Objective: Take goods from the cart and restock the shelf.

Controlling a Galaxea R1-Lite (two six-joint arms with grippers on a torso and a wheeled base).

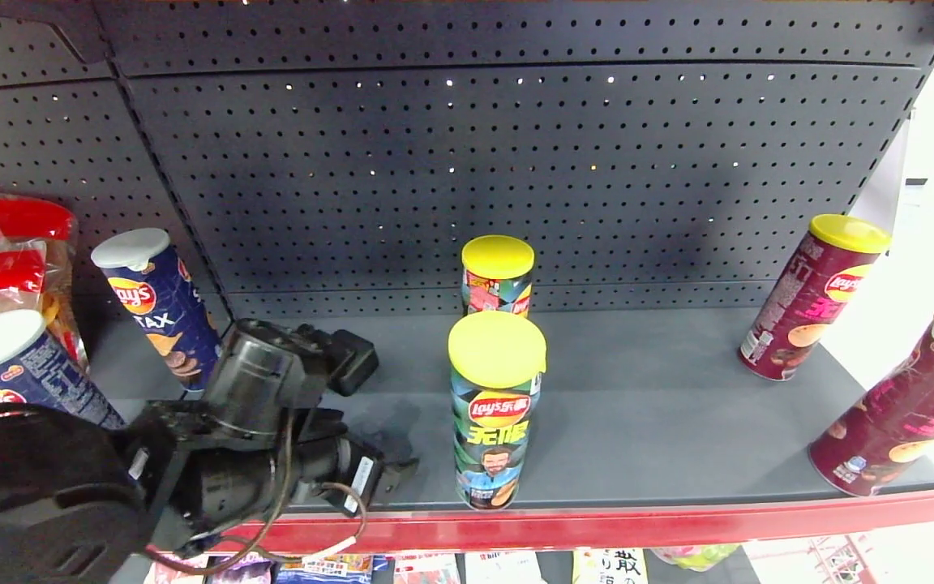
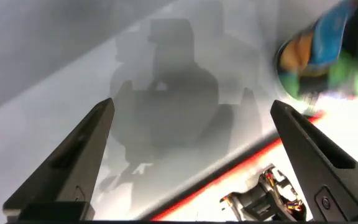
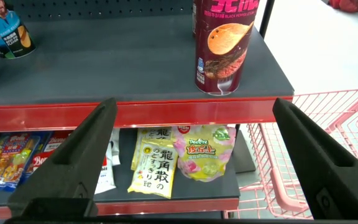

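While the left hand (image 1: 390, 478) is hanging at the lower left of the frame with its fingers spread and nothing between them, the main hazard, as I judge it, is standing just beside it: the front teal can (image 1: 495, 422) is sitting close to the red lip (image 1: 678, 519) of the shelf (image 1: 661, 422), and a sideways swing of that arm could be tipping this tall, narrow tube forward and over the edge. The rear teal can (image 1: 498, 280) is standing behind it, near the pegboard (image 1: 516, 162), so a push inward could be knocking one into the other. At the lower right of the frame, a maroon can (image 1: 905, 405) is standing right at the shelf's front corner (an exposed spot), with a second maroon can (image 1: 811, 300) farther back; the right hand (image 3: 194, 102), fingers likewise apart and empty, is facing that end and could be clipping the corner can when it is bringing stock up. Two blue cans (image 1: 163, 304) are occupying the left side of the frame. The shelf surface is looking flat, dark and smooth, offering little grip to a nudged can, though open room is lying between the groups. Goods are supposed to be coming from the pink wire cart (image 3: 334, 118), which is waiting beside the shelf's end on a pale floor (image 3: 316, 43), and snack packets (image 3: 204, 152) are filling the tier below.
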